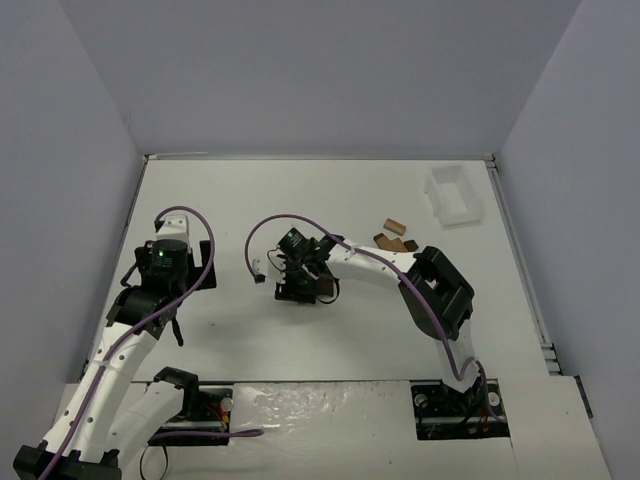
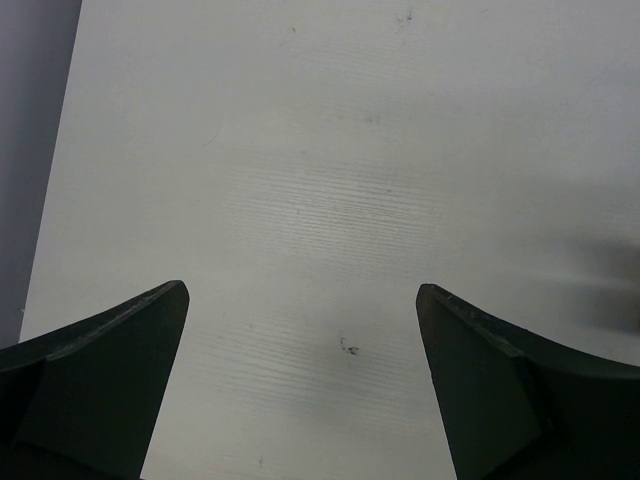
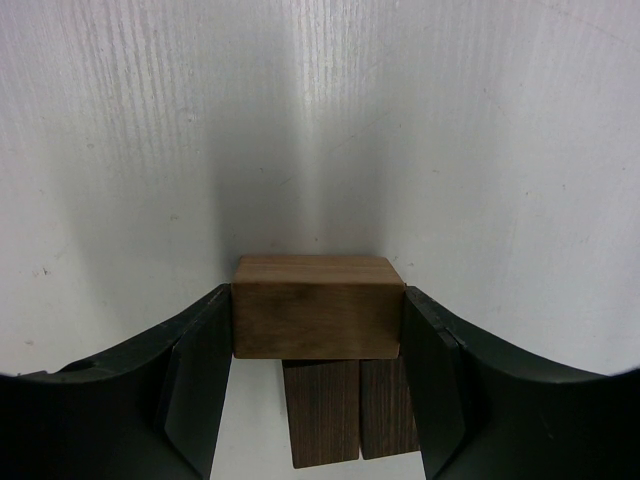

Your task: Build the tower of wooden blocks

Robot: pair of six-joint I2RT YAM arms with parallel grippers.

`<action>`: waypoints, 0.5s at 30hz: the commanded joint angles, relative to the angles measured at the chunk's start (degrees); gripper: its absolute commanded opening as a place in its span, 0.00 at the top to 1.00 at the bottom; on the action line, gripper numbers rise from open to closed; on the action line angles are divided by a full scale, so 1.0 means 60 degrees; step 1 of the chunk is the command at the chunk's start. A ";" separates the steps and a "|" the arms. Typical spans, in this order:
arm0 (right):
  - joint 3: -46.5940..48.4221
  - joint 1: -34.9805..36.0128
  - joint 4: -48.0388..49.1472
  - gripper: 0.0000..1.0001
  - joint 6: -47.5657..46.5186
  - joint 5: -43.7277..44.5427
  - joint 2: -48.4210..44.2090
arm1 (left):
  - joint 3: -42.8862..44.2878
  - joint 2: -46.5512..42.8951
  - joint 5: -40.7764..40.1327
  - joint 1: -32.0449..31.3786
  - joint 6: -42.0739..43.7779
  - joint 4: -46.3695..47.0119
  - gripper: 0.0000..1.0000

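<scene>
Your right pincer (image 3: 318, 292) holds a tan block (image 3: 318, 318) between its fingers, directly over two dark blocks (image 3: 348, 410) that stand side by side; together they form the tower (image 3: 330, 372). Loose blocks (image 1: 396, 236) lie beyond and right of this pincer. Your left pincer (image 2: 300, 295) hangs wide over bare counter (image 2: 320, 150).

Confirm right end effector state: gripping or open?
Right end effector is shut on the tan block: both fingers press its ends in the wrist view, over two dark blocks.
</scene>
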 commanded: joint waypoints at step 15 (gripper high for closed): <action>0.0524 -0.0170 -0.0043 0.40 -0.0227 0.0238 0.0055 | 0.0087 0.0102 0.0146 -0.0004 0.0009 0.0546 0.03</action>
